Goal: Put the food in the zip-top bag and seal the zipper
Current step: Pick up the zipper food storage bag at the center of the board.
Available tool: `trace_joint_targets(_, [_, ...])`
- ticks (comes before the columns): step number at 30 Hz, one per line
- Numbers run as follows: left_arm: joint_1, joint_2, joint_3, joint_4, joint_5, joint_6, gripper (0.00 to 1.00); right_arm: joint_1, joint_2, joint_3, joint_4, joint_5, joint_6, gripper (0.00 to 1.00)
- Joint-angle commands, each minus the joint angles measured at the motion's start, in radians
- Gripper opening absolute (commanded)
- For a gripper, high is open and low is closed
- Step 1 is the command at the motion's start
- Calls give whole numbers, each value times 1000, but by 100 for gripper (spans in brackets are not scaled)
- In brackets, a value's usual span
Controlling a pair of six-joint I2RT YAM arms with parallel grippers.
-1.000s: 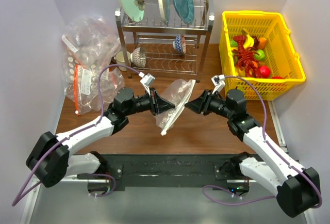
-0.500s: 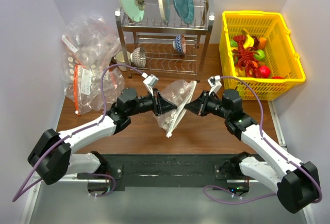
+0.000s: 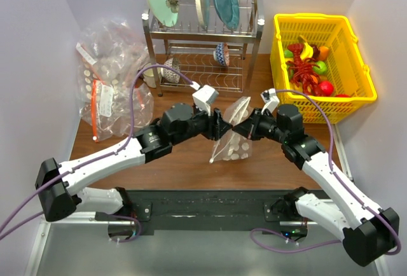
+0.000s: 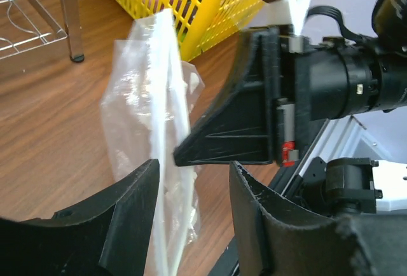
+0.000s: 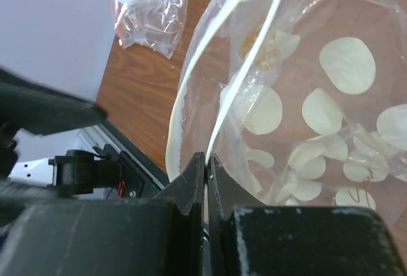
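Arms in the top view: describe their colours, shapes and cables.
The left arm and right arm share white links, bulky black joints and a looping purple cable each. The left claw and right claw are black, with two wedge-shaped fingers, and a white camera block sits above each.

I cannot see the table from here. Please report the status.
Left claw open around zipper. Right claw shut on zipper, zip-top bag held up, no food inside. Food in yellow basket. Nothing blocking seen.
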Motion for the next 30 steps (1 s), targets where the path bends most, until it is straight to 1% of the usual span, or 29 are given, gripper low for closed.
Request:
trace_joint_targets(1, [-111,74,114,-140,-257,93,52,9,-5,76,-72,32,-20,0])
trace_joint_targets(2, [-140,91,129,-154,-286,97,52,9,-6,79,-76,34,-17,0])
trace_joint_targets(5, [-178,149,178,-205,-410,104,52,9,-15,87,-81,34,-14,0])
trace_joint_targets(9, [-197,182,208,-248,-511,98,52,7,-18,94,-92,32,-15,0])
trace_joint_targets(15, [-203,202,221,-265,-567,94,52,9,-20,93,-87,26,-9,0])
trace_joint_targets(18, [-204,220,231,-273,-573,101,50,7,-14,94,-79,20,-6,0])
trace_joint_targets(20, [-207,231,235,-273,-574,102,48,7,-11,96,-79,22,-4,0])
trace_joint_targets(21, [-209,237,240,-276,-577,105,46,7,-8,96,-79,22,-4,0])
trace_joint_targets(25, [-212,254,257,-289,-582,111,24,7,0,94,-79,23,-6,0])
trace_joint_targets(26, [-212,264,266,-296,-581,116,22,7,2,91,-78,23,-8,0])
trace_joint_targets(27, [-212,269,269,-299,-581,119,16,7,3,91,-76,22,-8,0])
trace_joint_targets(29, [-212,277,278,-311,-585,121,10,7,2,93,-78,25,-8,0])
trace_joint_targets(30, [-212,278,281,-314,-588,121,3,7,3,93,-84,31,-14,0])
